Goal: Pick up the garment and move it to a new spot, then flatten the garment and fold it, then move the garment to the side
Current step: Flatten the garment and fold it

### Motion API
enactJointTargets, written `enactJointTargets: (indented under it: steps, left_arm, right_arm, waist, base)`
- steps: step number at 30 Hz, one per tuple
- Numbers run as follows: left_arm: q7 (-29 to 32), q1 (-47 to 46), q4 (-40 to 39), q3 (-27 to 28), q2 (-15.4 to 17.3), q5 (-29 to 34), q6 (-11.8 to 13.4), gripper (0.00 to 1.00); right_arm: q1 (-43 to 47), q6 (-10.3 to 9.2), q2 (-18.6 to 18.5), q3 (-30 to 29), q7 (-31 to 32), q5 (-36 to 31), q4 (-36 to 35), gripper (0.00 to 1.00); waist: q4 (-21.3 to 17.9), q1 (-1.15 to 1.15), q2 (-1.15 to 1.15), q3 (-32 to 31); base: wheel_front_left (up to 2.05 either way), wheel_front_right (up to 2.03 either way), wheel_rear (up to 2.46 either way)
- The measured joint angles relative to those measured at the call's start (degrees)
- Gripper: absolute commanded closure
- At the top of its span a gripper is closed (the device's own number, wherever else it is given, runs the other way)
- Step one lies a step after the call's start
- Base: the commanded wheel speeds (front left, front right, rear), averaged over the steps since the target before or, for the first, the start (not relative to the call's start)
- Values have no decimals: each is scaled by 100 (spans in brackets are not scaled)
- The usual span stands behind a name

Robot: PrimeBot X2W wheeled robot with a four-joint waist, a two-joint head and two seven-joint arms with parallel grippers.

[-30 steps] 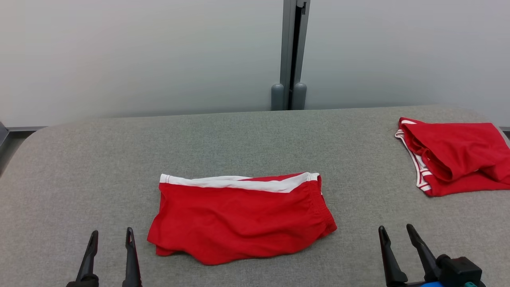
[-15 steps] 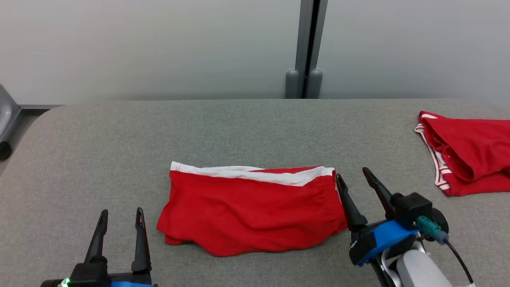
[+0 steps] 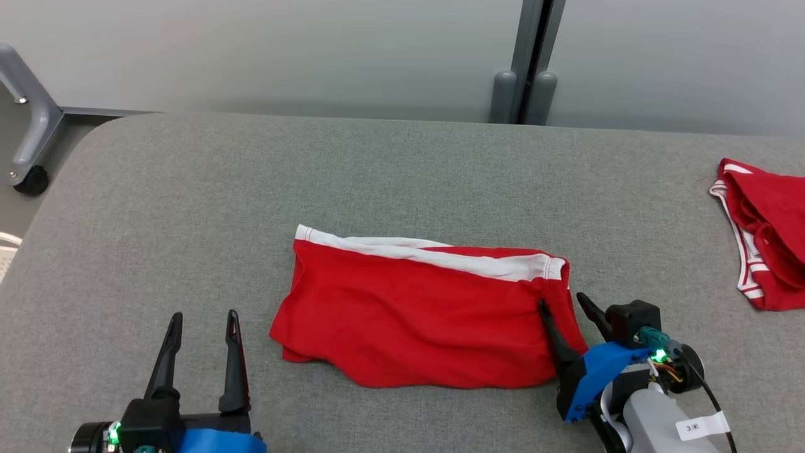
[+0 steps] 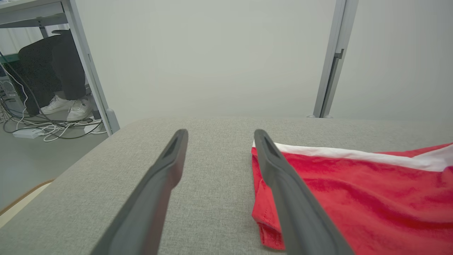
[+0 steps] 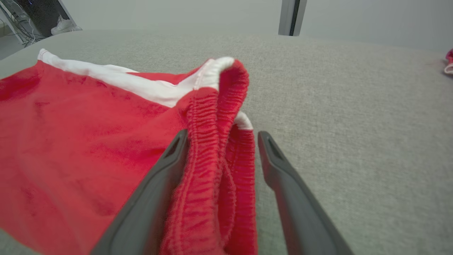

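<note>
The garment, red shorts with a white band along the far edge, lies folded in the middle of the grey table. My right gripper is open and straddles the garment's right edge. In the right wrist view the gathered elastic hem lies between the open fingers of that gripper, with the left finger resting on the red cloth. My left gripper stands open over bare table, just left of the garment's near left corner. The left wrist view has that gripper with nothing between its fingers and the garment to its right.
A second red garment with white stripes lies at the table's right edge. A grey post stands behind the table against the pale wall. A wheeled frame leg is off the far left corner, and a person's legs show beyond.
My right gripper has moved forward and left from bare table to straddle the garment's right edge. The camera has swung, shifting the whole picture. The left gripper has come slightly forward.
</note>
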Motion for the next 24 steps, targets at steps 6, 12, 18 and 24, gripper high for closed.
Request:
enactJointTargets:
  steps: [6,12,18,24]
  left_arm:
    - [0,-85,11,-79,-2,-44,43,0]
    - [0,-146,33,-144,-3,-91,66,0]
    - [0,-166,44,-165,-4,-104,90,0]
    - [0,-112,46,-123,-4,-122,90,0]
  right_arm:
    - [-48,0,1,-67,0,180,432,0]
    - [-58,-1,-3,386,-9,850,688,0]
    - [-100,-1,-9,956,-7,1552,667,100]
    - [-204,0,-278,917,1,1675,474,100]
  waist:
    - [-37,0,0,56]
    - [-66,-1,-1,72]
    - [-74,-1,-1,70]
    - [-201,-1,-1,6]
  base:
    - [0,0,0]
    - [0,0,0]
    - [0,0,0]
    - [0,0,0]
